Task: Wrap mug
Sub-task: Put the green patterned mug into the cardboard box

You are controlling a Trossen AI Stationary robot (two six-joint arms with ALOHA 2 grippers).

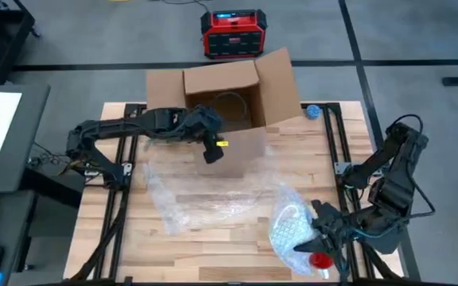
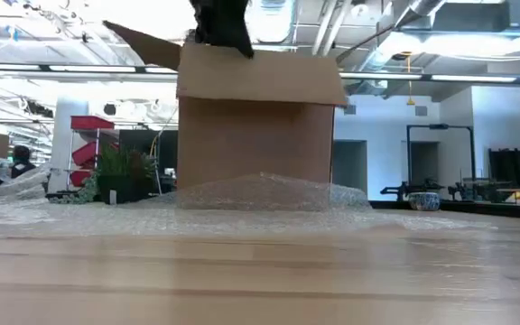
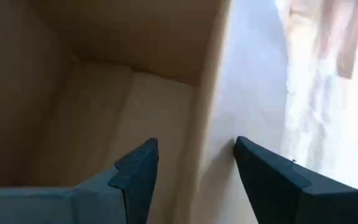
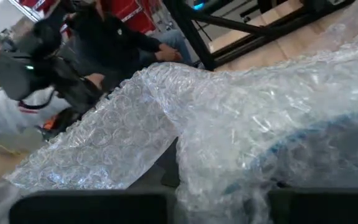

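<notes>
The wooden surface [image 1: 237, 254] carries everything, and the cardboard box [image 1: 237, 99] at its far edge serves as the landmark — open-topped, flaps raised. On the near side of the box a big loose sheet of bubble wrap [image 1: 205, 195] lies spread flat across the boards, one edge reaching the box's near wall.

Well away from the box, at the near right corner, sits a smaller bundle of bubble wrap [image 1: 293, 226] with something blue showing through it in the right wrist view; I judge this to be the mug [image 4: 303, 149], already bundled, though its shape is hidden. A small red thing [image 1: 321, 260] lies just beside the bundle, on the side farthest from the box.

The right pincer [image 1: 318, 238] is at that bundle, touching it — whether its fingers are clamped on the wrap I cannot tell, since the plastic covers them.

The left pincer [image 3: 194, 180] hangs over the box's near wall, fingers apart and holding nothing, one finger over the box's inside and the other outside.

So the bundle lies across the flat sheet from the box, diagonally toward the near right, and the right arm is by far the nearer. Its long axis seems to run roughly toward the box.
</notes>
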